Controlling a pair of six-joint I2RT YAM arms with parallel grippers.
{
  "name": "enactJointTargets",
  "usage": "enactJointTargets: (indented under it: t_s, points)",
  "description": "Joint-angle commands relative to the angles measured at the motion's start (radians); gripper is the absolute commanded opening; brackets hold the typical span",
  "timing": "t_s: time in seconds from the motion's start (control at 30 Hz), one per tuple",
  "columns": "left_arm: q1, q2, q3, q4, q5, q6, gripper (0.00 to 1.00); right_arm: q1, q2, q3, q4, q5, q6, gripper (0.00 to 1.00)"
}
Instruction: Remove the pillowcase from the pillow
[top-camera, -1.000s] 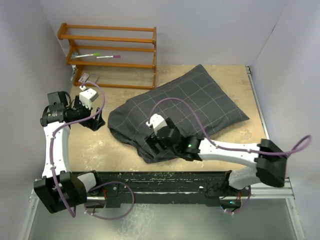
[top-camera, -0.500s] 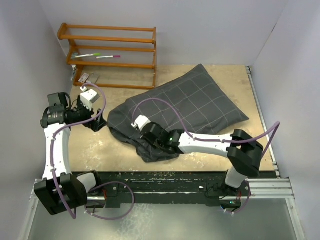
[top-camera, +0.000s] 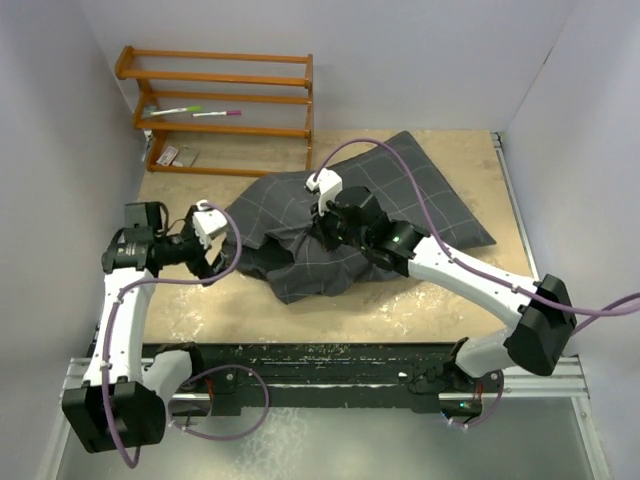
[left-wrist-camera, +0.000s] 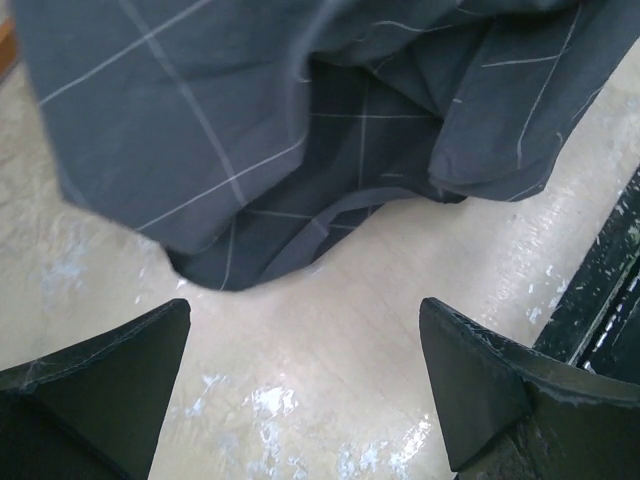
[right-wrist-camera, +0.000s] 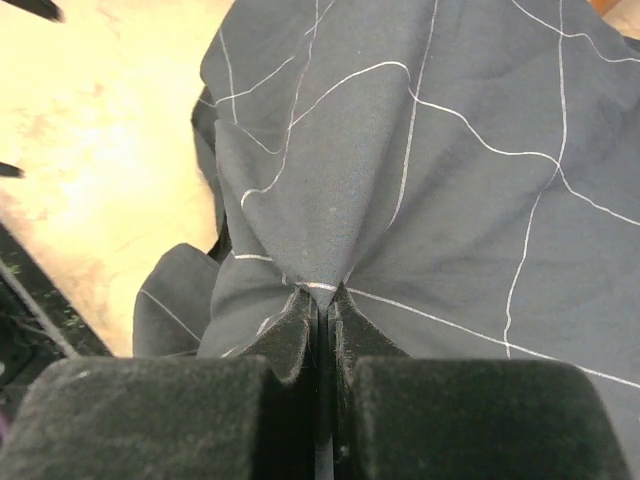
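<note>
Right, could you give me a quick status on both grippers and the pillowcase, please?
Status: right gripper shut on a tented pinch of pillowcase; left gripper open, empty, beside the cloth's edge. No pillow in sight. Nothing in the way.

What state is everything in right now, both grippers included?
pillowcase, crumpled at its near end, one fold pinched up.
pillow, not visible; presumably covered by the pillowcase.
right gripper, shut on a fold of the pillowcase.
left gripper, open and empty, just short of the pillowcase's edge.
wooden rack, upright, two pens lying on a shelf.
</note>
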Motion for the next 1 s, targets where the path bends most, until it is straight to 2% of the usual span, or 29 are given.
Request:
enactJointTargets:
  t_s: [0.0,0.17,0.3,0.4,0.47,0.57,0.73,0.8,0.83,0.9,0.97]
  points:
    - [-0.093,-0.009,-0.019,0.083,-0.049,0.027,0.99,-0.015,-0.073,0.069,0.074,-0.113,0.05,0.0]
    - [-0.166,0.029,-0.031,0.164,-0.107,0.014,0.99,-0.047,-0.134,0.069,0.085,-0.175,0.07,0.0]
    - [-0.274,0.043,-0.11,0.318,-0.257,-0.012,0.99,-0.084,-0.181,0.053,0.081,-0.234,0.087,0.0]
    - [-0.348,0.049,-0.189,0.467,-0.36,-0.039,0.94,-0.105,-0.201,0.022,0.071,-0.267,0.11,0.0]
    - [-0.375,0.054,-0.218,0.524,-0.372,-0.046,0.91,-0.111,-0.218,-0.007,0.072,-0.273,0.12,0.0]
    - [-0.386,0.059,-0.241,0.661,-0.435,-0.097,0.76,-0.118,-0.239,-0.048,0.073,-0.292,0.124,0.0]
    - [-0.419,0.108,-0.154,0.64,-0.452,-0.143,0.79,-0.12,-0.25,-0.083,0.086,-0.328,0.143,0.0]
    - [-0.437,0.136,-0.129,0.639,-0.439,-0.177,0.85,-0.119,-0.256,-0.09,0.098,-0.33,0.158,0.0]
    - [-0.445,0.151,-0.123,0.61,-0.405,-0.174,0.87,-0.119,-0.262,-0.092,0.1,-0.324,0.165,0.0]
    - [-0.452,0.198,-0.082,0.439,-0.26,-0.083,1.0,-0.122,-0.275,-0.096,0.1,-0.323,0.169,0.0]
    - [-0.473,0.227,-0.062,0.365,-0.216,-0.094,1.0,-0.127,-0.289,-0.095,0.085,-0.323,0.161,0.0]
